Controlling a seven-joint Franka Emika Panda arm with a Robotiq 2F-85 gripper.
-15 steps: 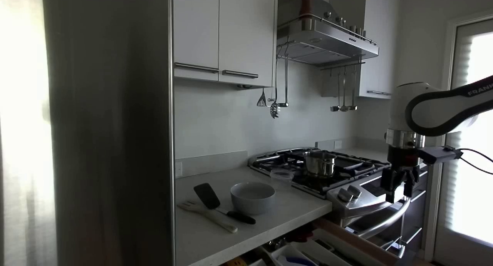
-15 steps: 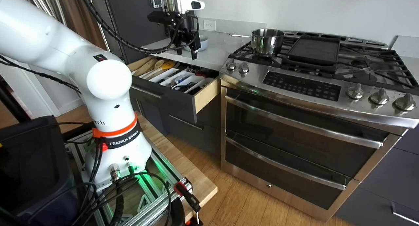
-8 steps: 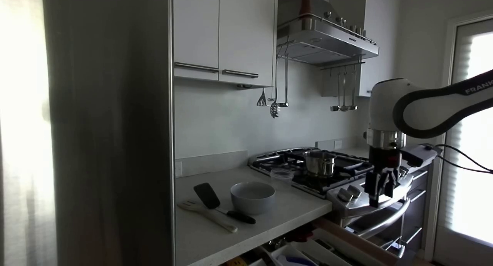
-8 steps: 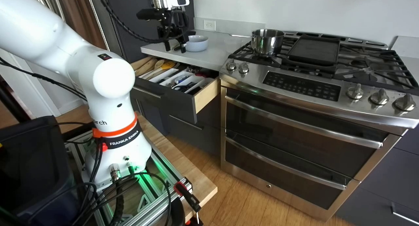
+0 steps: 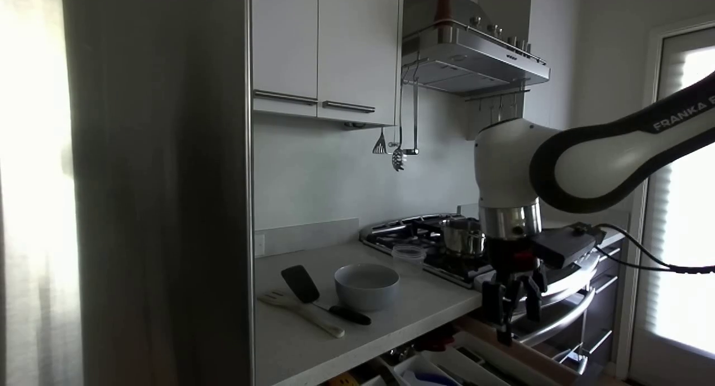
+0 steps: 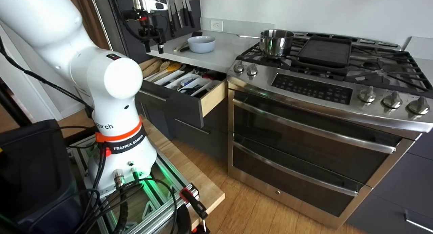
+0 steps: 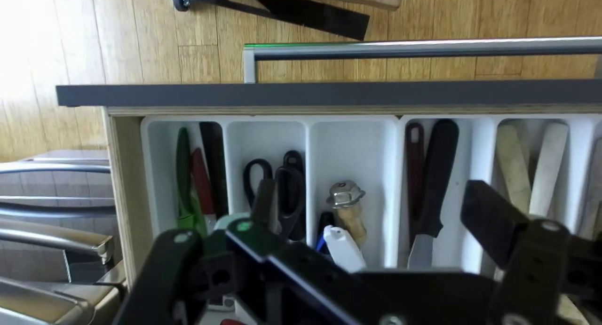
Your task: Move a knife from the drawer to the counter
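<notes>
The drawer (image 7: 320, 94) is pulled open and holds a white divided tray; it also shows in both exterior views (image 5: 530, 358) (image 6: 182, 107). In the wrist view a black-handled knife (image 7: 437, 170) lies in a compartment right of the middle; its lower blade is hidden behind the gripper. My gripper (image 7: 374, 195) is open and empty, above the drawer, with the knife handle in view between its fingers, nearer the right one. In both exterior views the gripper (image 5: 518, 319) (image 6: 154, 48) hangs fingers down, apart from the drawer's contents. The pale counter (image 5: 424, 305) (image 6: 225, 52) lies behind the drawer.
A bowl (image 5: 367, 288), black spatula (image 5: 301, 284) and wooden fork (image 5: 301, 313) lie on the counter. Scissors (image 7: 289, 184), a white-handled tool (image 7: 343, 247) and a red-handled piece (image 7: 202, 184) share the drawer. The range (image 6: 304, 88) with a pot (image 6: 275, 44) adjoins it. Knives (image 6: 182, 10) hang behind.
My gripper has moved left in both exterior views, and also lower in one of them. It stays open and empty. The drawer and the counter items have not moved.
</notes>
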